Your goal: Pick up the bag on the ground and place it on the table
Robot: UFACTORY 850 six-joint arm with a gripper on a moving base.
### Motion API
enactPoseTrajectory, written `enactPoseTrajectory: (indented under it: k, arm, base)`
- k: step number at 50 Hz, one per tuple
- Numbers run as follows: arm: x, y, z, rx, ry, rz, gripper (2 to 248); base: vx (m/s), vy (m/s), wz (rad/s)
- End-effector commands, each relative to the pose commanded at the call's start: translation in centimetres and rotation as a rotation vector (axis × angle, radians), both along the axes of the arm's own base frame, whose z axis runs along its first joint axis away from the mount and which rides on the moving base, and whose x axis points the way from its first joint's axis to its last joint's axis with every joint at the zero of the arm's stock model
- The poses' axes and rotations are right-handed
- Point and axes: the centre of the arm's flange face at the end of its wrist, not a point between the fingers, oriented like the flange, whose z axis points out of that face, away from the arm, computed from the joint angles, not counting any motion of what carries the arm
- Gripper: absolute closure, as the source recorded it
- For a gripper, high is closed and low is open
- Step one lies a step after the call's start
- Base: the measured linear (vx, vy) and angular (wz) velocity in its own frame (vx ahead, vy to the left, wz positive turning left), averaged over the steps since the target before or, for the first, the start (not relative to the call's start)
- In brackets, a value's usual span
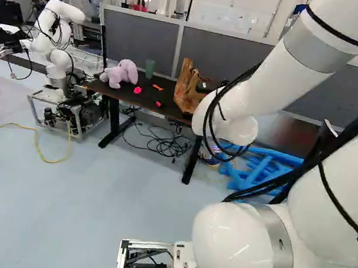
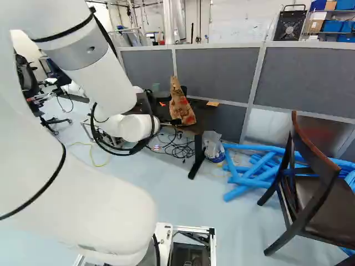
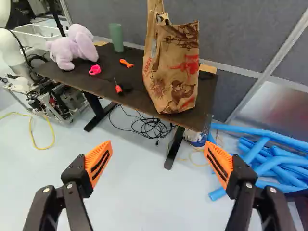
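Note:
In the right base view a dark part of my gripper (image 2: 174,121) shows beyond the wrist, in front of the bag's lower part. The wrist view shows my gripper (image 3: 158,161) open, with nothing between its orange pads. A brown printed bag (image 3: 175,72) stands upright on the dark table (image 3: 127,94), ahead of the fingers and apart from them; the same bag (image 1: 188,89) is partly behind the arm in the left base view. On the floor by the table leg, a whitish plastic bag (image 2: 212,143) holds something blue.
A purple plush toy (image 3: 72,47), green cup (image 3: 116,37), pink ring, orange piece and screwdriver (image 3: 118,88) share the table. Cables (image 3: 144,126) lie beneath it. Blue tubes (image 2: 258,169) and a dark chair (image 2: 310,194) stand rightward. Another robot (image 1: 58,52) is at the left; grey partitions stand behind.

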Motion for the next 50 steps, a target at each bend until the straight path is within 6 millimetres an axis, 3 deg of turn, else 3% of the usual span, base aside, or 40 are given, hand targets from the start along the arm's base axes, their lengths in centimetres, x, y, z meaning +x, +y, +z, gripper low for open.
enactPoseTrajectory:
  k: [25, 50]
  arm:
    - [-3.1, 0.0, -1.6, 0.026, -0.085, -0.014, 3]
    - [-4.7, -0.1, -2.4, 0.040, -0.130, -0.021, 3]
  base:
    - [0.000, 0.000, 0.000]
    - [0.000, 0.000, 0.000]
